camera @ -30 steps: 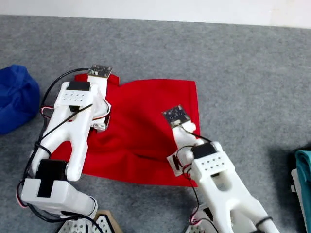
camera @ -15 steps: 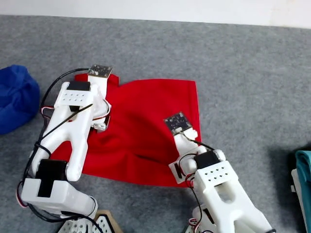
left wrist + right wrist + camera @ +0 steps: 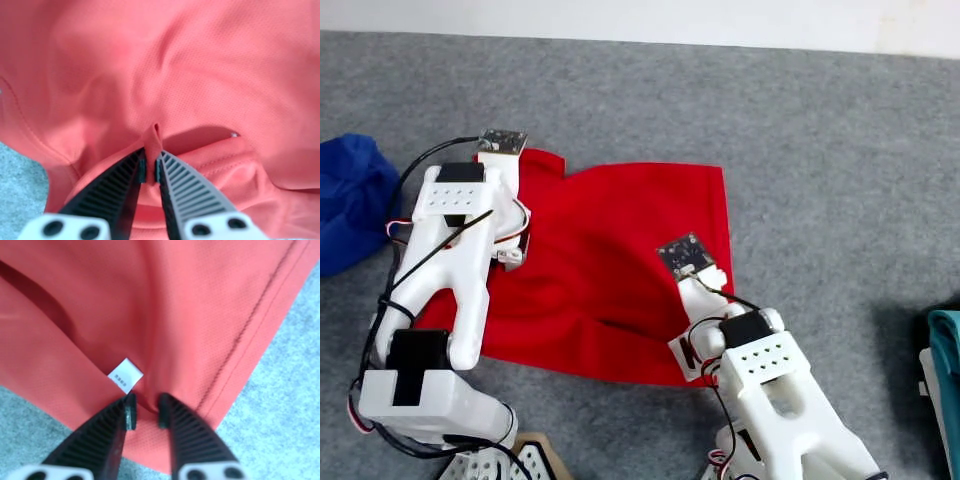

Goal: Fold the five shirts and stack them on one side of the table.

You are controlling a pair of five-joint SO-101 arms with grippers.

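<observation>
A red shirt (image 3: 620, 240) lies spread on the grey table, with folds along its near side. The left arm (image 3: 450, 250) hangs over the shirt's left part. In the left wrist view my left gripper (image 3: 150, 167) is shut on a raised pinch of the red shirt (image 3: 200, 75). The right arm (image 3: 760, 370) stands at the shirt's near right corner. There my right gripper (image 3: 146, 412) is closing on a bunch of red fabric (image 3: 190, 305) beside a small white label (image 3: 125, 375), close to the stitched hem.
A crumpled blue shirt (image 3: 350, 200) lies at the table's left edge. A teal garment (image 3: 945, 350) shows at the right edge. Bare grey table (image 3: 820, 130) stretches behind and to the right of the red shirt.
The right arm drew back toward the near edge. The left arm then shifted left and slightly away, pulling the shirt's left part with it.
</observation>
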